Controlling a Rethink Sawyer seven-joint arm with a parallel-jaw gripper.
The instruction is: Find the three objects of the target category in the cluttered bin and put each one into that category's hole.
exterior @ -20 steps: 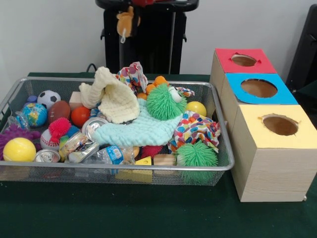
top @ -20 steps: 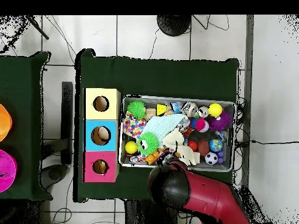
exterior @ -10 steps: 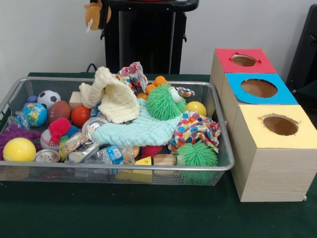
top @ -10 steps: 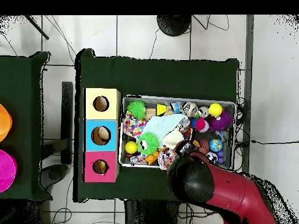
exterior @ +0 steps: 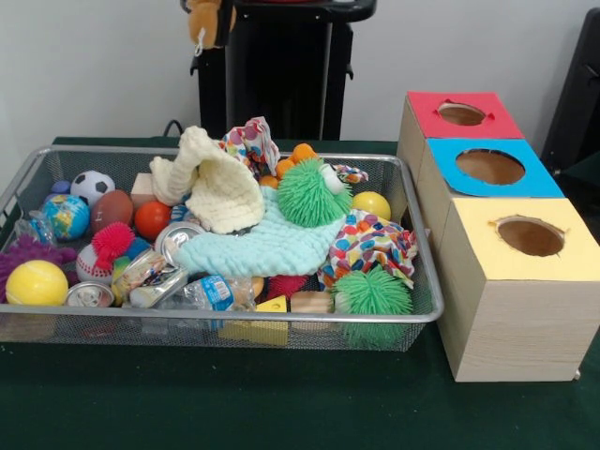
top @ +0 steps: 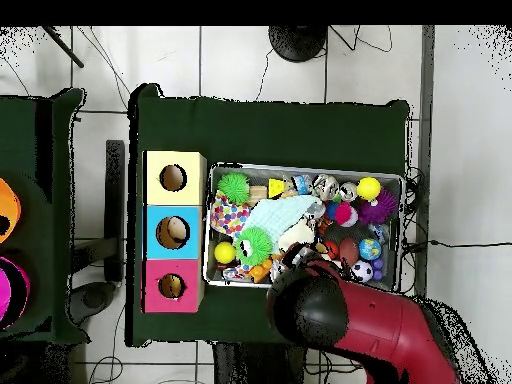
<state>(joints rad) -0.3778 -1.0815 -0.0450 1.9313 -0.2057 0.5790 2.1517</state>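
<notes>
Brown plush toy (exterior: pixel 208 17) in gripper (exterior: pixel 204 11)

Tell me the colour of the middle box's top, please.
Blue; the middle box shows it best in the front view.

wall (exterior: pixel 94 66): pale, plain | floor (top: pixel 250 60): white tiles, prob. | green tablecloth (exterior: pixel 281 403)

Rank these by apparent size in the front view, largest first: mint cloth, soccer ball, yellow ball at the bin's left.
1. mint cloth
2. yellow ball, though it lies nearer the camera
3. soccer ball
</notes>
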